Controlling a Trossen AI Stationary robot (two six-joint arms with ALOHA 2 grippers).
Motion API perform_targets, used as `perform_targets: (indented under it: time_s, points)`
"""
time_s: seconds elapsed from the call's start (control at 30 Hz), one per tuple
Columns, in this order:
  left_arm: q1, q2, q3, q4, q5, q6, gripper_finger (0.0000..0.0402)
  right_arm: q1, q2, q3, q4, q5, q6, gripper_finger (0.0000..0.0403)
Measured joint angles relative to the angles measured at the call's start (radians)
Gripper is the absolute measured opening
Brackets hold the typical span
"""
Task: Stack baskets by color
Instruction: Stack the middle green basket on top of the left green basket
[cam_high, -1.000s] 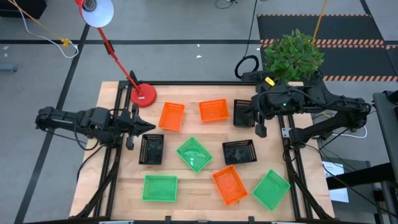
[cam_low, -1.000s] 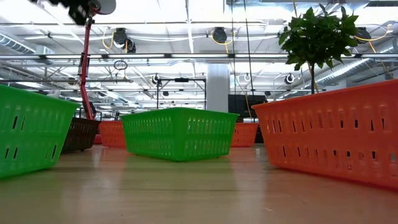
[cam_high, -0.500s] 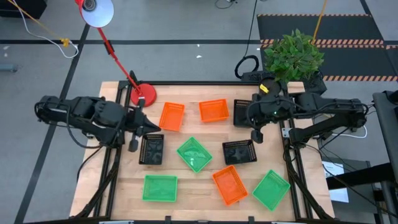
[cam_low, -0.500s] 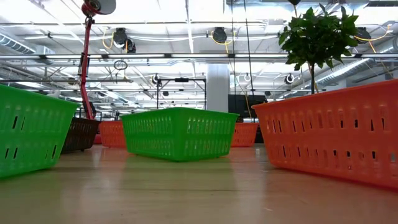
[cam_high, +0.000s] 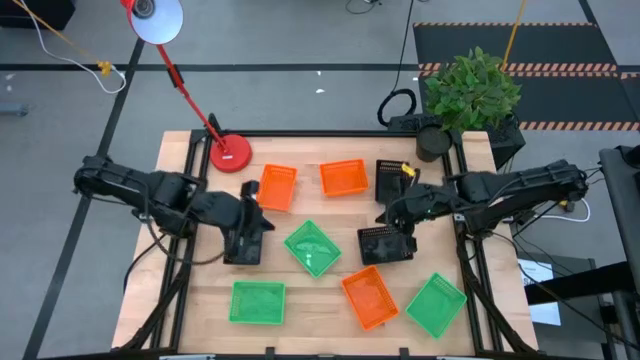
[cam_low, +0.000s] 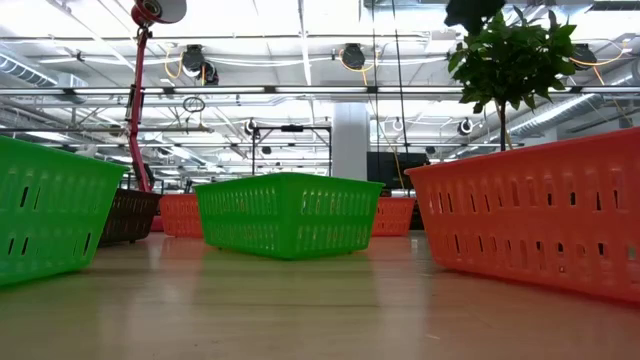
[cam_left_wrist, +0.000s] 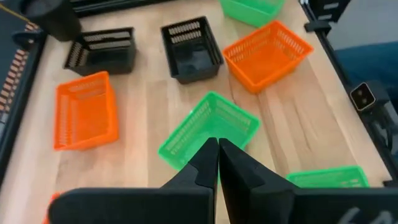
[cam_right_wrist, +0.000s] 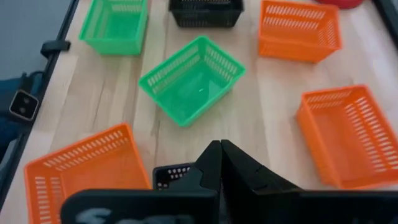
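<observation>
Nine small shallow plastic mesh baskets sit spread over the wooden surface (cam_high: 200, 290), none stacked. Orange ones: back-left orange basket (cam_high: 276, 187) just beside the back-centre orange basket (cam_high: 344, 178), front orange basket (cam_high: 369, 297) near the front edge. Green ones: centre green basket (cam_high: 312, 247) turned diagonal, front-left green basket (cam_high: 257, 302), front-right green basket (cam_high: 436, 305), also turned. Black ones: left black basket (cam_high: 243, 243), mostly under the left arm; middle black basket (cam_high: 386, 244), partly under the right arm; back black basket (cam_high: 391, 179) near the back-right edge.

Left gripper (cam_high: 262, 218) hangs above the left black basket, fingers pressed together, holding nothing; in the left wrist view its closed fingertips (cam_left_wrist: 214, 152) point out over the centre green basket (cam_left_wrist: 208, 130).

Right gripper (cam_high: 386, 214) hangs above the far edge of the middle black basket, fingers closed and empty; in the right wrist view the closed tips (cam_right_wrist: 219, 155) sit over that basket's rim (cam_right_wrist: 171, 175), the centre green basket (cam_right_wrist: 191, 79) beyond.

Red round lamp base (cam_high: 230, 153) sits at the back-left corner, its red arm slanting up to a white lamp head (cam_high: 157, 18). Green potted plant (cam_high: 471, 87) at the back-right corner.

Low view: right gripper visible at the top edge near the plant, only baskets close up, with a green one (cam_low: 287, 213) in the middle.
</observation>
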Motion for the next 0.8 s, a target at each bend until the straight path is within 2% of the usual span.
perform_targets:
  time_s: [0.13, 0.27, 0.47, 0.6, 0.8]
  points:
    - [-0.008, 0.100, 0.000, 0.006, 0.051, 0.005, 0.0042, 0.017, 0.000, -0.062, 0.040, 0.000, 0.033, 0.0000]
    - [-0.008, 0.220, 0.000, 0.004, 0.110, 0.006, 0.0099, 0.023, 0.000, -0.102, 0.083, -0.002, 0.034, 0.0000]
    - [-0.008, 0.392, 0.000, 0.006, 0.111, 0.023, 0.0170, 0.022, 0.000, -0.120, 0.117, 0.000, 0.034, 0.0000]
    - [-0.008, 0.481, 0.000, 0.009, 0.101, 0.088, 0.0181, 0.022, 0.000, -0.120, 0.116, 0.000, 0.033, 0.0000]
    - [-0.008, 0.562, 0.000, 0.022, 0.070, 0.181, 0.0163, 0.044, 0.000, -0.120, 0.111, 0.000, 0.022, 0.0000]
